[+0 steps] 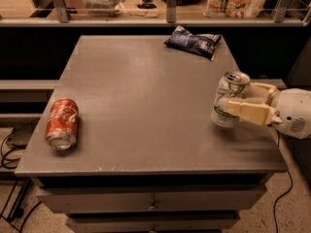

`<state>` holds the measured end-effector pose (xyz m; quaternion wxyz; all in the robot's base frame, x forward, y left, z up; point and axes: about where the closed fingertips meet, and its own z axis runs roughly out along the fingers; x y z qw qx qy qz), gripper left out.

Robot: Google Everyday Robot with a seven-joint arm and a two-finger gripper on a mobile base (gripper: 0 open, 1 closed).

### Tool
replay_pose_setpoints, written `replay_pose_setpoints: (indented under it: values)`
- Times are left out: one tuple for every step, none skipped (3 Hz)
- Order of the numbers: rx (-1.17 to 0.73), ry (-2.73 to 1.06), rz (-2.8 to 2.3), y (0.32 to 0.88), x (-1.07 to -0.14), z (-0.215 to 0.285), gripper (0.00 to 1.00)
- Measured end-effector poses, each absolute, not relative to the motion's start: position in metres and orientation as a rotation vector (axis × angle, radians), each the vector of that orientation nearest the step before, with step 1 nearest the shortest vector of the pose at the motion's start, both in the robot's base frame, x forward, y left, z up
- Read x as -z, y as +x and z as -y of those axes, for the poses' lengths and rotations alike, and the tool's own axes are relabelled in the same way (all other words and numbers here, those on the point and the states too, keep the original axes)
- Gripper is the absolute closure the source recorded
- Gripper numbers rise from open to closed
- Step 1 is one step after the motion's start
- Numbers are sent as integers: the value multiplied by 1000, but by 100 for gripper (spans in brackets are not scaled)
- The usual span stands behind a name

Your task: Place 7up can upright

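The 7up can [227, 95], silver-white with a green band, stands nearly upright and leans a little to the right at the right side of the grey table [146, 101]. My gripper [232, 100] reaches in from the right edge. Its cream fingers [248, 110] are opening around the can's middle. The can's base is at or just above the tabletop; I cannot tell whether it touches.
A red Coca-Cola can [61, 123] lies on its side near the table's front left edge. A dark blue snack bag [193, 41] lies at the back right. A shelf rail with goods runs behind the table. Drawers sit below the tabletop.
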<state>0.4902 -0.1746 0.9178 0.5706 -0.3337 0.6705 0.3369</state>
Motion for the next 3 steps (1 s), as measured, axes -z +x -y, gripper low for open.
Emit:
replay_pose_setpoints:
  values:
    - [-749,-806,-1586,490,-914,168,7]
    - [-780,-759,-1594,482,-898,156,0]
    - [-780,-759,-1594,482,-898,156,0]
